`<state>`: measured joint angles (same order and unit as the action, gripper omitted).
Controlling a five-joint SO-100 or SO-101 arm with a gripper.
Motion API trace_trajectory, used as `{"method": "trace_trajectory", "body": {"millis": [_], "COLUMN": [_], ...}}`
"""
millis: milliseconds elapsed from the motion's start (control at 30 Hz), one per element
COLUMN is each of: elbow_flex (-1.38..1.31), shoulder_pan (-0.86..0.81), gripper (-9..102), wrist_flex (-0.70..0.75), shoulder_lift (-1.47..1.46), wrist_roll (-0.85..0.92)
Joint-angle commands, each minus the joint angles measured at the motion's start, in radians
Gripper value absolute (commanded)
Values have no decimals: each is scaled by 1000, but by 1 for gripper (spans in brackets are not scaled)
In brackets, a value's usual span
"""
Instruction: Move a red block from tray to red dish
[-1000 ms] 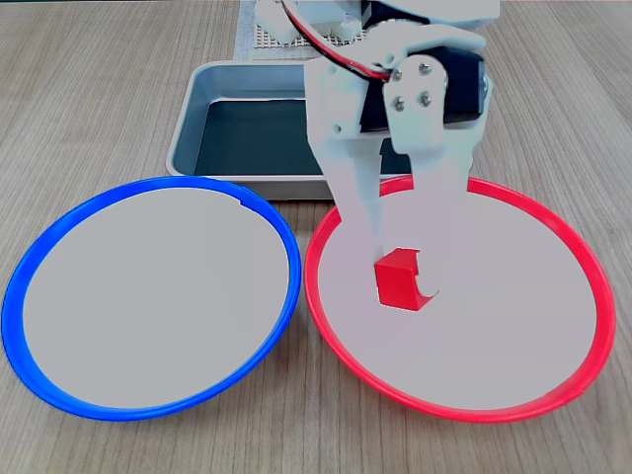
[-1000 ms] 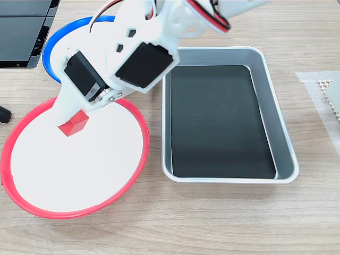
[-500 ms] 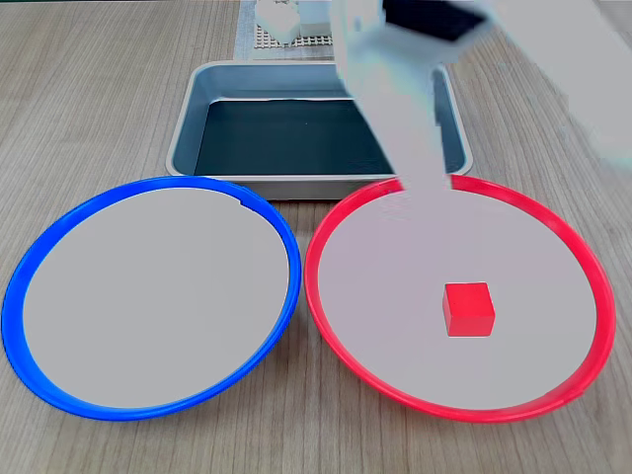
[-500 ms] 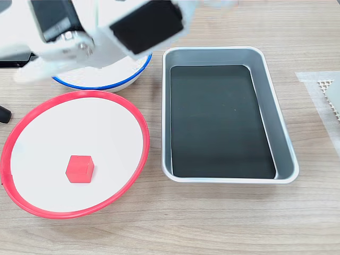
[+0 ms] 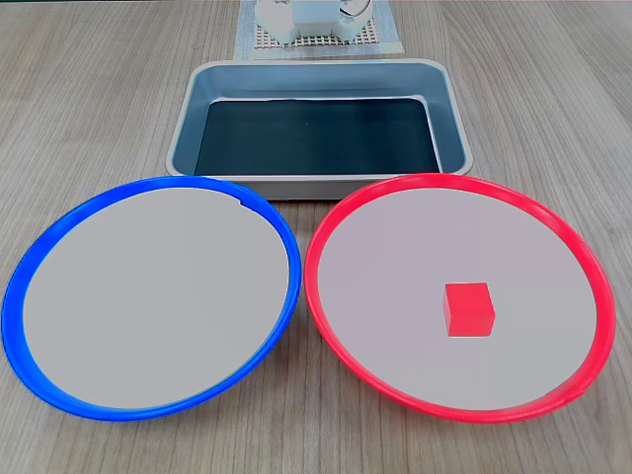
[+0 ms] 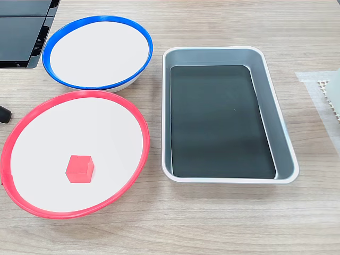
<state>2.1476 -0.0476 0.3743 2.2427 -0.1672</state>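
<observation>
The red block (image 5: 468, 309) (image 6: 79, 169) lies flat inside the red dish (image 5: 336, 326) (image 6: 139, 159), resting free on its pale centre in both fixed views. Behind the dishes stands the grey metal tray (image 5: 188, 128) (image 6: 265, 79) with its dark bottom bare. A white part of the arm's base (image 5: 306, 18) sits on a mesh mat at the far table edge in a fixed view.
A blue-rimmed dish (image 5: 30, 267) (image 6: 143, 48) of the same size lies beside the red one, with nothing in it. A dark flat device (image 6: 24, 32) sits at the upper left corner. A mesh mat (image 6: 329, 93) reaches in at the right edge. Wooden tabletop surrounds everything.
One second ago the gripper held the red block low over the red dish. It let the block go, then lifted and swung away out of both views. The block now rests on the dish.
</observation>
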Motion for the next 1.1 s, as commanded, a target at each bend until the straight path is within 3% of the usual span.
{"method": "trace_trajectory", "body": {"millis": [0, 267, 400, 633, 800, 1067], "elbow_flex": [158, 749, 876, 876, 876, 876], "shoulder_pan": [-12, 0, -20, -48, -46, -23], "gripper": [0, -1, -1, 0, 3, 0], "wrist_flex": [239, 354, 430, 621, 626, 626], "shoulder_lift": [224, 859, 1029, 1081, 1085, 1085], "wrist_roll": [5, 57, 46, -11, -14, 12]}}
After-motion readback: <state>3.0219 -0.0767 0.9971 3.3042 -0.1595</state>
